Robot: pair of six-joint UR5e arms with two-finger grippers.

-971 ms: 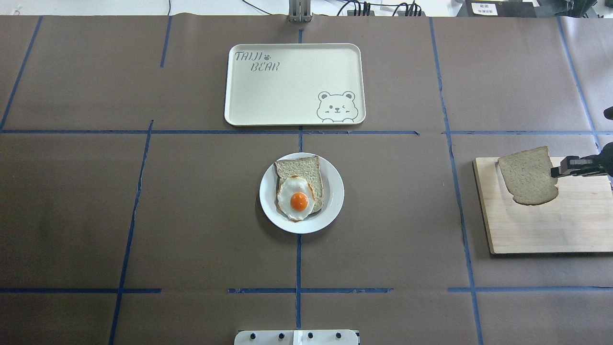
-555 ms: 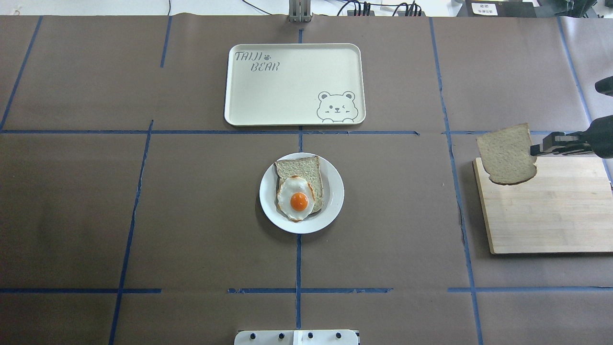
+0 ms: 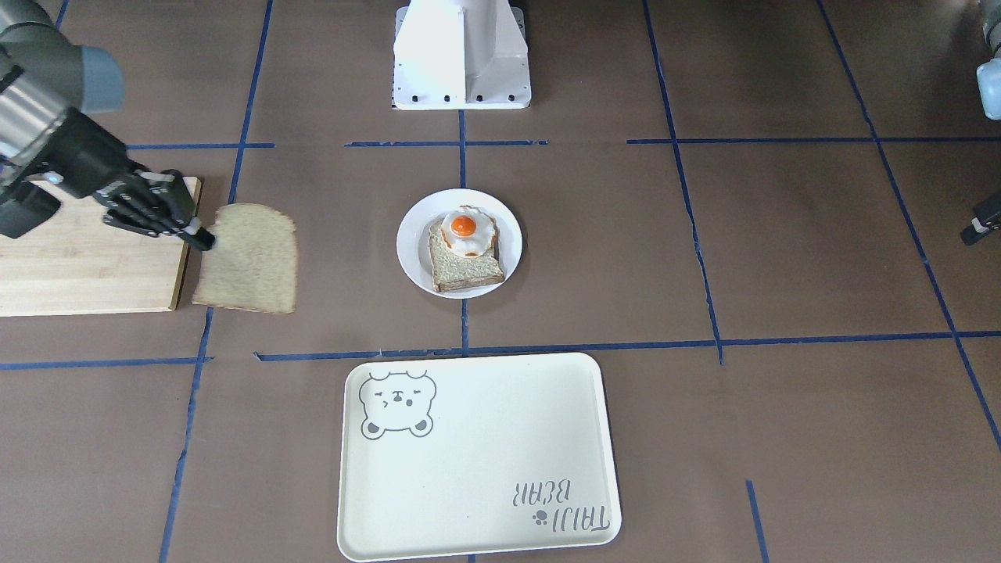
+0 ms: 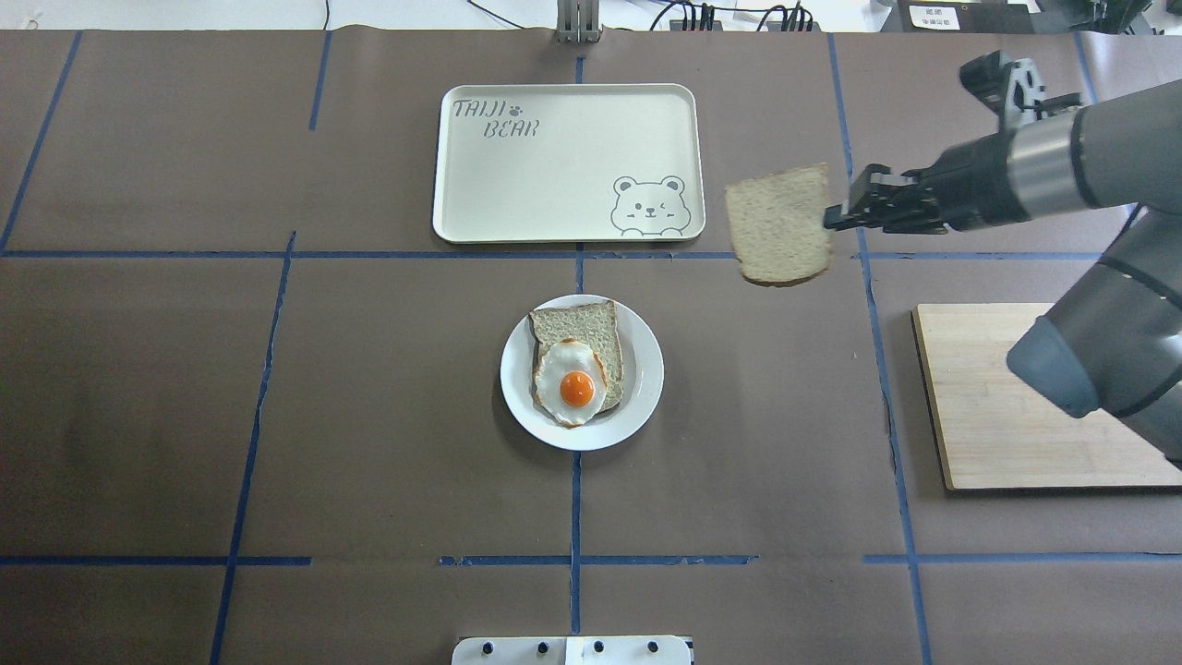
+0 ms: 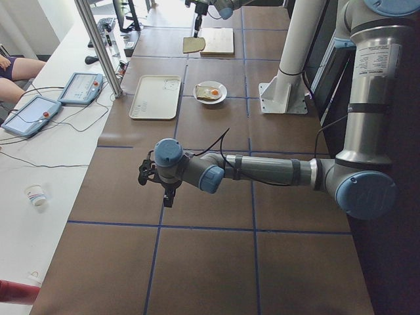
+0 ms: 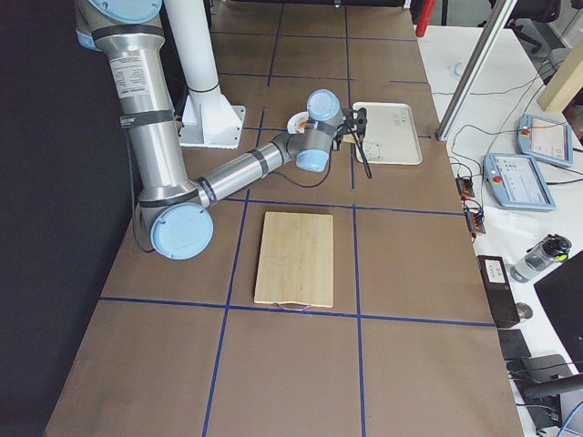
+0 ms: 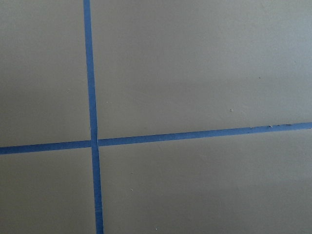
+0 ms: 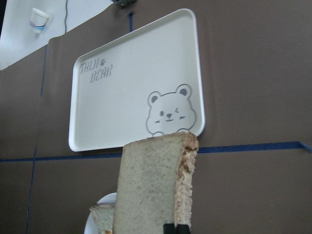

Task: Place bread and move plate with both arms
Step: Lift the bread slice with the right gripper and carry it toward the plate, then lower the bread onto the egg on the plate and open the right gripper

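My right gripper [image 4: 836, 214] is shut on the right edge of the plain bread slice [image 4: 778, 224] and holds it in the air, between the tray and the wooden board and beyond and to the right of the plate. The bread also shows in the front view [image 3: 249, 259] and in the right wrist view [image 8: 153, 187]. The white plate [image 4: 646, 369] sits at the table's middle with an egg-topped slice [image 4: 577, 369] on it. My left gripper [image 5: 167, 193] hangs over bare table far to the left; I cannot tell whether it is open or shut.
The cream bear tray [image 4: 568, 162] lies beyond the plate. The wooden board [image 4: 1016, 416] lies at the right under my right arm. The white pedestal [image 3: 461, 55] stands at the robot's side.
My right gripper has carried the bread off the wooden board, moving left and farther away, higher above the table. The plate and tray have not moved.
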